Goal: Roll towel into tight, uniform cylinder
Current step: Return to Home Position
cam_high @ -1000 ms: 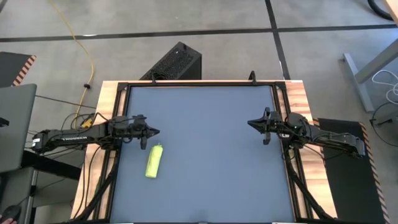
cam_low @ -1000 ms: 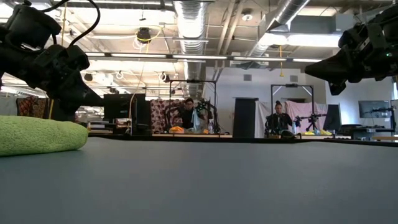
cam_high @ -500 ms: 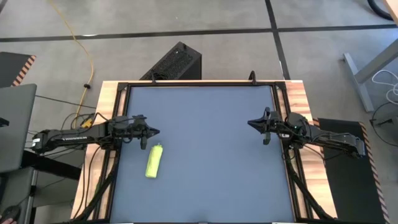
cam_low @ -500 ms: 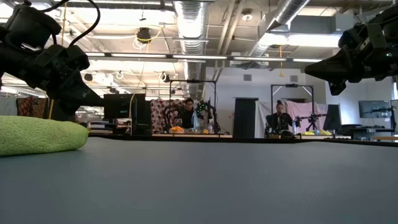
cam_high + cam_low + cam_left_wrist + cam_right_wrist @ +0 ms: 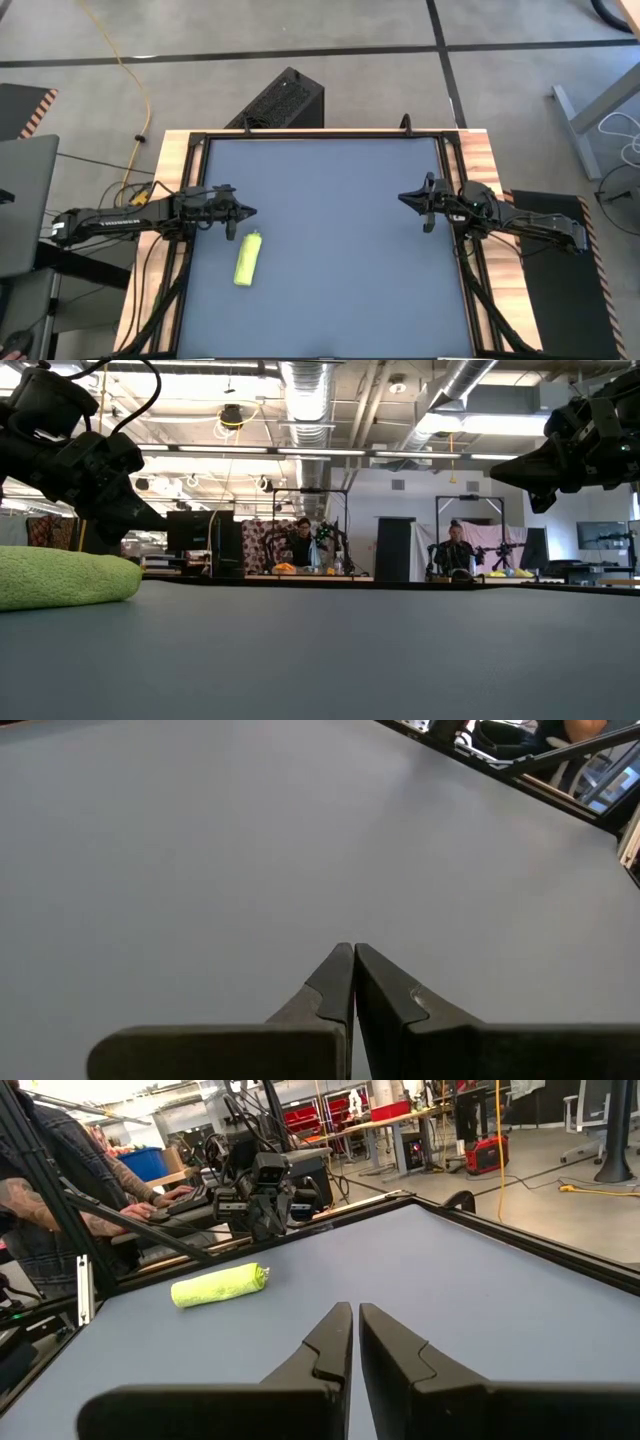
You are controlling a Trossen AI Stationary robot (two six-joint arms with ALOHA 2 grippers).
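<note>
The lime towel [image 5: 248, 258] lies rolled into a short cylinder on the dark blue-grey mat [image 5: 330, 250], near its left side; it rests on its long side. It also shows in the low view [image 5: 60, 575] and the right wrist view [image 5: 218, 1285]. My left gripper [image 5: 252, 212] hovers shut just beyond the roll's far end, above the mat, touching nothing; its tips meet in the left wrist view [image 5: 354, 952]. My right gripper [image 5: 402, 198] is slightly open with nothing between its fingers at the mat's right side, far from the towel; its tips nearly meet in the right wrist view [image 5: 355, 1310].
The mat fills a black frame on a wooden table [image 5: 485, 160]. A black box [image 5: 280, 100] stands on the floor beyond the far edge, and a laptop [image 5: 25, 200] sits at the left. People [image 5: 300, 545] are in the room behind. Bare mat lies between the arms.
</note>
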